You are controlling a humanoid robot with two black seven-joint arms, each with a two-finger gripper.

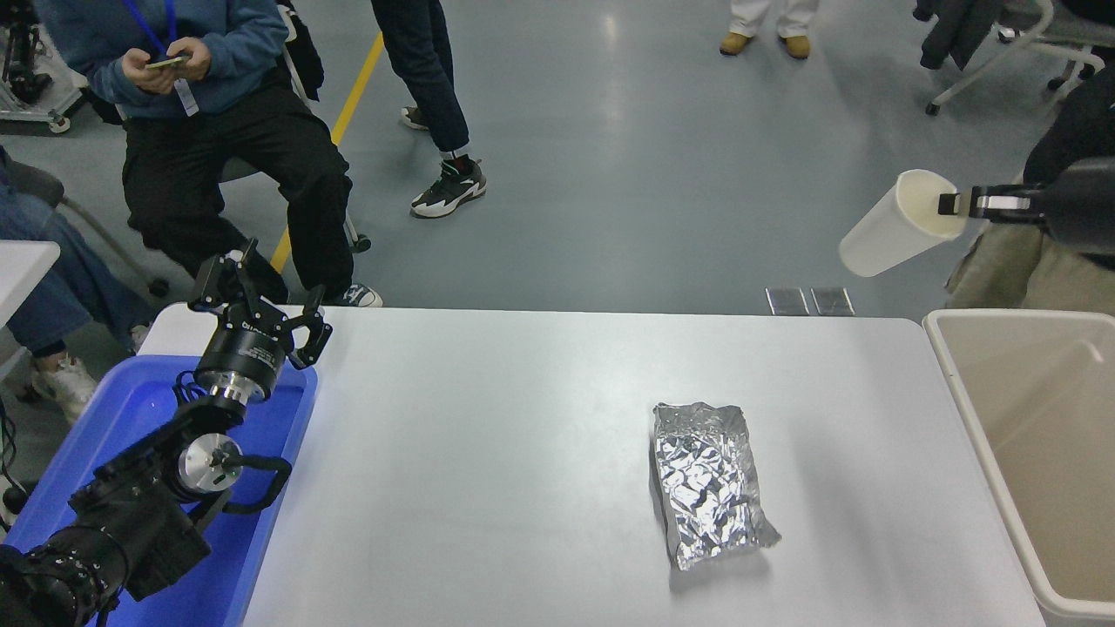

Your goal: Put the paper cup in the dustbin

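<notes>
Right tool (951, 205) pinching tilted paper cup (893, 229) rim, beyond dustbin (956, 392)

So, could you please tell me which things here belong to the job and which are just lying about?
Part of the job:
- paper cup, held by the right gripper
- dustbin

Just lying about:
- foil packet
- blue tray
- parked left gripper

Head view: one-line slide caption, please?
Right claw holds the tilted paper cup by its rim, in the air near the dustbin.
</notes>
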